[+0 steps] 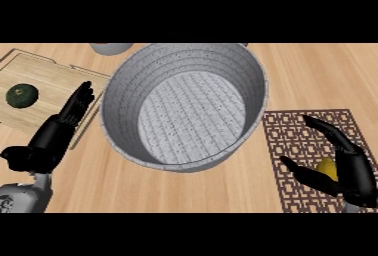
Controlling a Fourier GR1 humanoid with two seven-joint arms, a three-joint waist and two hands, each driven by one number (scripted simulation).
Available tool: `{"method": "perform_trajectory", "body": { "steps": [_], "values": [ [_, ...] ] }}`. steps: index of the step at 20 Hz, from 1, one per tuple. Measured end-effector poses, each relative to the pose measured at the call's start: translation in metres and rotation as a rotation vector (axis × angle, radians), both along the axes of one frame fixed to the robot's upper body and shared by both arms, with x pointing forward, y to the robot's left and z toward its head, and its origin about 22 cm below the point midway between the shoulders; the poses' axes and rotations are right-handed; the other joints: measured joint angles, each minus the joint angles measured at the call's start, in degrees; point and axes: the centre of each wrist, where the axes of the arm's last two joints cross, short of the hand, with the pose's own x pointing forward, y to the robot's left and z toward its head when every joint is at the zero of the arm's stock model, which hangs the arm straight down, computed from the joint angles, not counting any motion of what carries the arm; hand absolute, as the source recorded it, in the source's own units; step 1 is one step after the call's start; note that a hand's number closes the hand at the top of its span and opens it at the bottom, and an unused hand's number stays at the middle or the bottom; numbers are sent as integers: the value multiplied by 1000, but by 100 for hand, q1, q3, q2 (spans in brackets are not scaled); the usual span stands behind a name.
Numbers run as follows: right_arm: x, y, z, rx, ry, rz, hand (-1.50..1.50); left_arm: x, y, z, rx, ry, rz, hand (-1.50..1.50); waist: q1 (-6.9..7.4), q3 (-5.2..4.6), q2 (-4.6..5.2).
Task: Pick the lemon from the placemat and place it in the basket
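Yellow lemon (327, 169) is lying on the brown lattice placemat (295, 130) at the right of the wooden counter (221, 190), near the mat's lower edge and outside the basket. The robot's right hand (354, 175) is bracketing it. The thumb is stretching out on the side nearer the basket, and the fingers (328, 131) are reaching away up the mat, spread and fairly straight, not closing on the fruit. The palm is hiding much of the lemon.

Judging by this, the task is sitting at its first step. The hand is at the lemon, but grasping, lifting, carrying leftward and releasing are all left to do. The big grey woven basket (125, 105) is standing in the middle, just beside the mat, holding nothing.

Only a narrow slice of lemon is showing, taller than wide, with what looks like a tapered tip pointing away from the robot. Its long axis is probably running up the mat, though too little is showing to be sure.

The left hand (52, 137) is resting open at the left, its straight fingers lying over the edge of a wooden board (44, 75) that is carrying a round green fruit (21, 95).
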Motion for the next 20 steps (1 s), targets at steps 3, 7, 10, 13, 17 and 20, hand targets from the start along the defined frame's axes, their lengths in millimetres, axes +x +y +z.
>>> {"method": "perform_trajectory", "body": {
  "steps": [3,7,10,13,17,20],
  "values": [
    [-6,-6,11,-134,30,-135,-150,2,-4,-1,-10,10,-12,0,1,-13,-9],
    [-16,-27,43,-324,64,-311,-150,0,-1,-2,-6,18,-13,0,-31,-33,-34],
    [-23,-45,69,-486,152,-391,-150,1,-5,-2,-12,17,-12,0,-51,-45,-38],
    [-30,-52,95,-630,300,-388,-150,1,-5,0,-6,12,-10,0,-42,-53,-41],
    [-39,-44,129,-715,501,-320,-150,1,-7,-1,-4,11,-15,0,-26,-45,-36],
    [-48,-34,156,-733,613,-263,-150,3,-4,-1,-4,17,-16,0,-13,-33,-33]
  ]
}}
